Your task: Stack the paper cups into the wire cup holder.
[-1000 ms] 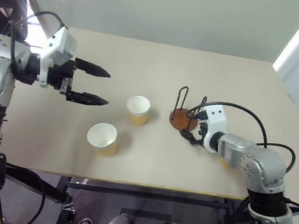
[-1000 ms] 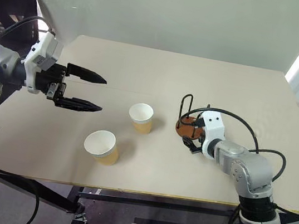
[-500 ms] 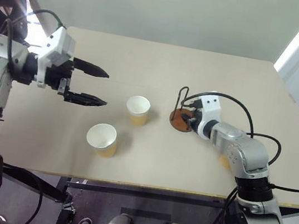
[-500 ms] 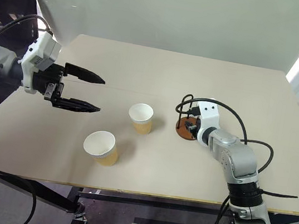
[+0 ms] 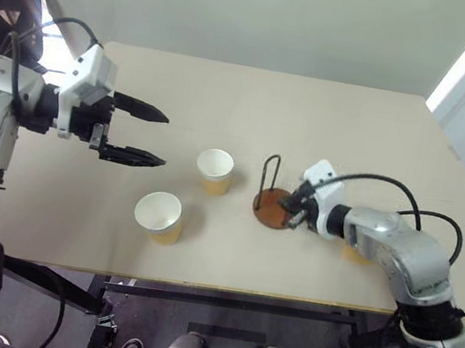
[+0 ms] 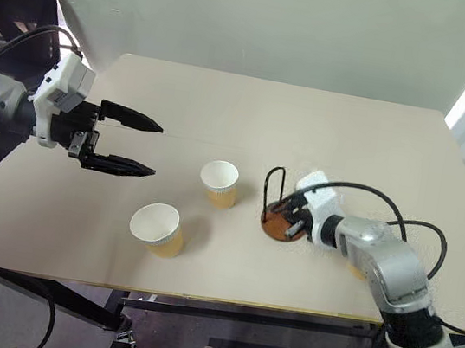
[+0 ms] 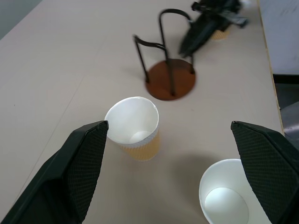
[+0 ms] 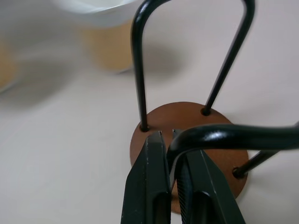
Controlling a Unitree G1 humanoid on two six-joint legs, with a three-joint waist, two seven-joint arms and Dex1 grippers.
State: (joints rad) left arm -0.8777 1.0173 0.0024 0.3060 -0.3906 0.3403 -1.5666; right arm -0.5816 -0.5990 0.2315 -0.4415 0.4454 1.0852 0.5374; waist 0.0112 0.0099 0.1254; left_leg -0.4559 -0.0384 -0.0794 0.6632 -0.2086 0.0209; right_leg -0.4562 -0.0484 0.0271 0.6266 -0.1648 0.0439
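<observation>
Now: right gripper (image 8: 174, 186) pinched on a wire loop of the wire cup holder (image 5: 274, 202), which stands upright.
The nearer paper cup (image 5: 214, 169) sits just beyond the holder from the right gripper, toward the left gripper (image 5: 152, 136), which hovers spread wide, empty; second cup (image 5: 159, 216) below it.

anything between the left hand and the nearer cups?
Nothing visible. The left hand hangs open above bare table; both paper cups stand upright with open space around them. The right hand is shut on the wire cup holder.
</observation>
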